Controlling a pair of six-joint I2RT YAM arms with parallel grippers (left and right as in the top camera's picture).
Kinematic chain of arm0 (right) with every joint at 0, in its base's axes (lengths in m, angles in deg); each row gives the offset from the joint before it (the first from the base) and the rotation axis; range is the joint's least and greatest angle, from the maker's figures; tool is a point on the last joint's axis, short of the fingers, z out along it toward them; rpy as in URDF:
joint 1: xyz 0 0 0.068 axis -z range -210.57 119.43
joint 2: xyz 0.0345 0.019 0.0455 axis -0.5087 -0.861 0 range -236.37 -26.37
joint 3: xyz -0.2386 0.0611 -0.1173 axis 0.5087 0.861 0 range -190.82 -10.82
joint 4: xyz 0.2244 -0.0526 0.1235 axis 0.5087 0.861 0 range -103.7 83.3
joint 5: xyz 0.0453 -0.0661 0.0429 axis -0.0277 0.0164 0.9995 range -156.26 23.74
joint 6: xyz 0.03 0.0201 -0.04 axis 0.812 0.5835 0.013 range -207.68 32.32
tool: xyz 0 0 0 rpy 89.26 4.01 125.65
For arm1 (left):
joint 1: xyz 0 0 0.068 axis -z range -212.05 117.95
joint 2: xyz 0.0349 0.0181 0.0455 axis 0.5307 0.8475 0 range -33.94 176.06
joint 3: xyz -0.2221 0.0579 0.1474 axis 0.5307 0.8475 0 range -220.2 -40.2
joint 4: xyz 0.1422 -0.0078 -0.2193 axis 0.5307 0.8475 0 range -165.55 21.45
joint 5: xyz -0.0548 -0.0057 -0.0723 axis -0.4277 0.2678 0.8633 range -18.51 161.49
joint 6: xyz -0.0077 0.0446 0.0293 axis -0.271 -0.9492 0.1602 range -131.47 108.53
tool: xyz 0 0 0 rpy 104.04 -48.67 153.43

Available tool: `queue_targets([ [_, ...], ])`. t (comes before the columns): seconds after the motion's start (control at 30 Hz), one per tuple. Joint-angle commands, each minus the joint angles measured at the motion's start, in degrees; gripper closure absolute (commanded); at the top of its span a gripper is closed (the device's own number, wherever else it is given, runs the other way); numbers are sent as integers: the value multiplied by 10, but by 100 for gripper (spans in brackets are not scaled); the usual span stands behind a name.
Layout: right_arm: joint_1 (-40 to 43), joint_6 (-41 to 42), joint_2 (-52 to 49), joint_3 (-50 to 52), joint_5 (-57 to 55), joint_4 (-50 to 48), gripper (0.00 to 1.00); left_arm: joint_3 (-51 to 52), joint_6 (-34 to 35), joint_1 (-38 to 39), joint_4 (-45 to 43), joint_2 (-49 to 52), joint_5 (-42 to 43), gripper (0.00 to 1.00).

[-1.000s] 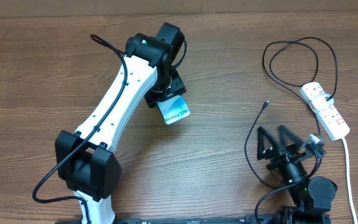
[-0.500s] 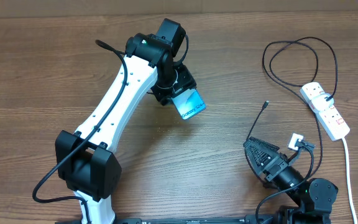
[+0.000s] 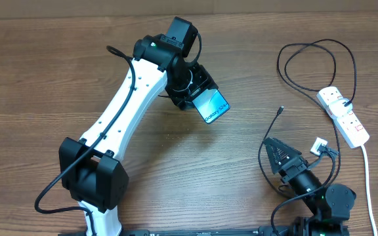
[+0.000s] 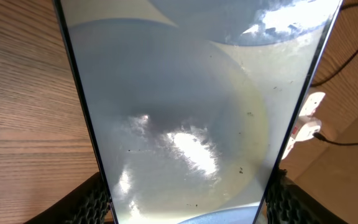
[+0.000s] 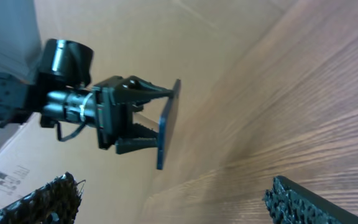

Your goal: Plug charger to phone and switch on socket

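Note:
My left gripper [image 3: 194, 94] is shut on the phone [image 3: 213, 106], holding it above the table with its light blue screen up and the text end toward the right. In the left wrist view the phone's screen [image 4: 185, 106] fills the frame between my fingers. The right wrist view shows the phone edge-on [image 5: 168, 121] in the left gripper. My right gripper [image 3: 277, 155] is open and empty, above the table at the front right. The charger cable [image 3: 310, 47] loops at the far right; its plug tip [image 3: 281, 109] lies on the table. The socket [image 3: 344, 116] lies at the right edge.
The socket's thick white cord [image 3: 367, 177] runs down the right edge. The socket also shows at the right of the left wrist view [image 4: 304, 118]. The wooden table [image 3: 38, 78] stretches under both arms. A cardboard wall [image 5: 135, 37] stands behind.
My left gripper has carried the phone to the right and turned it. My right gripper has swung and now points toward the upper left.

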Motion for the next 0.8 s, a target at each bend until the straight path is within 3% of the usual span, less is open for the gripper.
queue_targets([
  [0.0, -7, -39, -42, -13, -11, -3, 3, -1, 9, 10, -6, 0, 19, 63],
  [0.43, -25, -183, -344, -166, 10, -19, 0, -1, 9, 11, -9, 0, 21, 62],
  [0.6, -114, -182, -439, -172, -9, -117, 0, -1, 22, 11, -21, 0, 21, 62],
  [0.77, -210, -167, -520, -172, -96, -248, 0, -1, 28, 11, -35, 0, 21, 62],
])
